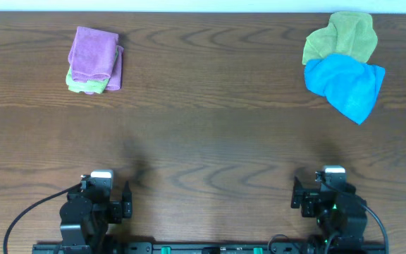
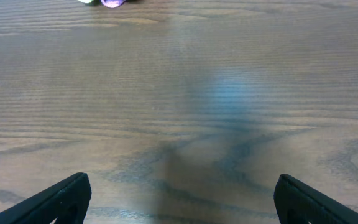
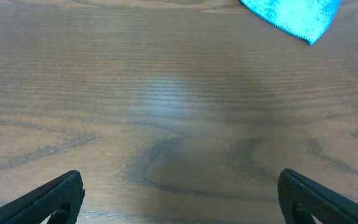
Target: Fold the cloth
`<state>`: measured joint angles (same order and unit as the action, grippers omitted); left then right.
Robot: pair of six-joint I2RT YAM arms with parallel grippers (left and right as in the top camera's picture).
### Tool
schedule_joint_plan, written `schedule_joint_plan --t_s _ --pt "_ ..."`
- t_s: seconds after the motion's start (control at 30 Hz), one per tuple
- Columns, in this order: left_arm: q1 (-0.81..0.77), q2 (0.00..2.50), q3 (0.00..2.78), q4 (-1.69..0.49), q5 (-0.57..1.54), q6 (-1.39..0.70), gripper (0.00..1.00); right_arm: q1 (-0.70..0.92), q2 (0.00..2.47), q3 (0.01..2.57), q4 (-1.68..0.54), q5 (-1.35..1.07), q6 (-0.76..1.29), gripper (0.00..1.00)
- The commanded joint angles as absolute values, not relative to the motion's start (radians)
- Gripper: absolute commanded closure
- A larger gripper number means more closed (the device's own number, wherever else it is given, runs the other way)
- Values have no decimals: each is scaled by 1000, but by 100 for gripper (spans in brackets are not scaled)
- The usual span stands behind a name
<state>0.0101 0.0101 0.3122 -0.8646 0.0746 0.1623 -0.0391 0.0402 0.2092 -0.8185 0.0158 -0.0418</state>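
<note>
Crumpled blue cloth (image 1: 345, 85) sits near the tabletop's (image 1: 210, 127) far right edge, touching a green cloth (image 1: 344, 37). The left tool (image 2: 183, 186) and right tool (image 3: 180, 180), both released, hover across bare wood.

blue cloth (image 3: 291, 14) corner, wood table (image 3: 166, 106), spread hand (image 3: 179, 196)

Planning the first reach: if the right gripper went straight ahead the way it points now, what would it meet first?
Only bare table at first, then probably the blue cloth, which lies ahead and slightly to the right of the open right gripper. Depth is unclear, so it might pass just beside the cloth.
</note>
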Motion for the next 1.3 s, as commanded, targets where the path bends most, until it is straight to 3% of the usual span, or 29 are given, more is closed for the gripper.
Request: schedule_joint_plan --t_s 0.0,0.87,1.07,1.27 --pt "5 4 303 -866 68 180 5 -49 80 265 -818 23 16 1" --pt "5 4 303 -866 68 180 5 -197 1333 1369 -906 289 308 1" --pt "5 4 303 -866 68 179 5 -254 1539 1442 -881 285 369 1" --pt "5 4 303 -866 68 180 5 -269 1684 1441 -859 308 287 1"
